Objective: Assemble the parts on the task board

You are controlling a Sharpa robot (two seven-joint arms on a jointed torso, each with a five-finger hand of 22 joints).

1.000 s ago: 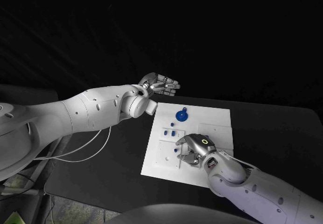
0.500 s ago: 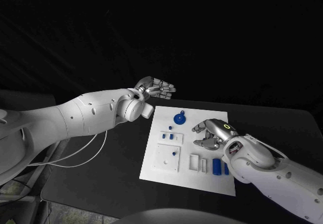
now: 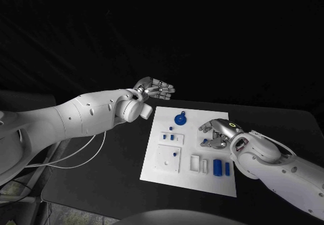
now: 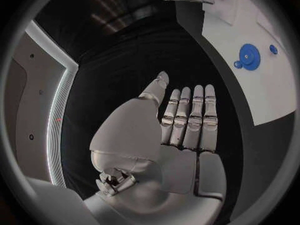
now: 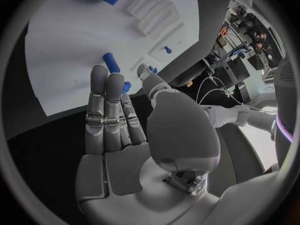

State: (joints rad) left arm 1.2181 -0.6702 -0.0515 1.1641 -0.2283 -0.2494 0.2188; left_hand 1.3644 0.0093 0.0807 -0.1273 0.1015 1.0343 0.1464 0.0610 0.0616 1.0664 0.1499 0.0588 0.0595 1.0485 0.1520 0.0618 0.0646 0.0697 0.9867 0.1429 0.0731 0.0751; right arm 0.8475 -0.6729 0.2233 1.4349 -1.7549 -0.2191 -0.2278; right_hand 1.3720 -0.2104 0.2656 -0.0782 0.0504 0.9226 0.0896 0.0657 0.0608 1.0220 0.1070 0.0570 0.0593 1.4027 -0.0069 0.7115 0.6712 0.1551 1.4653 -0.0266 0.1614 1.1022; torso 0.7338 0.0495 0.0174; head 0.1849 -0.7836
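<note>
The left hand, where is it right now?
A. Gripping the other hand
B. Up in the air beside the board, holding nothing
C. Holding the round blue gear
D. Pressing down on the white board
B: the left hand sits off the far left corner of the task board, its fingers straight with nothing in them, and the round blue part lies untouched.

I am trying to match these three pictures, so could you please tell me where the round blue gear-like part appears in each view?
Head view: round blue part lies near the far edge of the task board.
Left wrist view: it lies on the board beyond the left hand.
Right wrist view: I cannot make it out.
Shared landmark: the white task board.
</note>
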